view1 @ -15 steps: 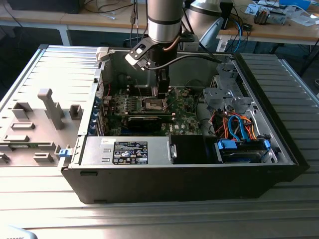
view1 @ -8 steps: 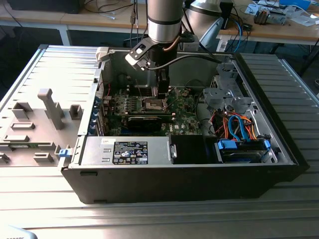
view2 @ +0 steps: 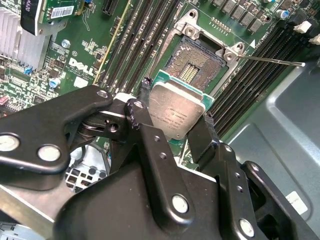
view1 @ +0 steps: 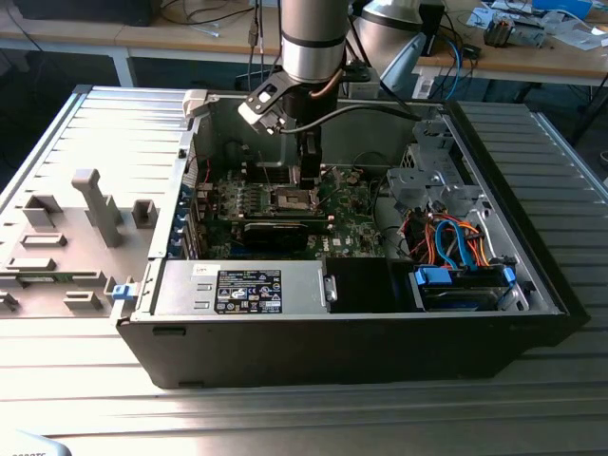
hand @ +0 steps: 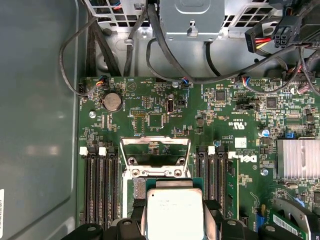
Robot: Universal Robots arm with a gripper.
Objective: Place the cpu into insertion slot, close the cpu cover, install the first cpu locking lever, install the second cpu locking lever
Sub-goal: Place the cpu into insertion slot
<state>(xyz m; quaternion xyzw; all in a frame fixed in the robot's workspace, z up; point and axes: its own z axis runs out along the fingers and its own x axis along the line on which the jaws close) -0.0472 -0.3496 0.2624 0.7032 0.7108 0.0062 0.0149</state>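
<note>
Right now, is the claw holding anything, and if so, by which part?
Yes. The claw holds the cpu, pinched by two opposite side edges with its metal top left bare, close to the open socket.

The arm drops straight down in the exterior view, its silver wrist upright. The hand hangs below it, pointing down at the far middle of the scene. In the second wrist view the two black fingers are pinched against opposite edges of the cpu, gripping it flat between their tips.
</note>
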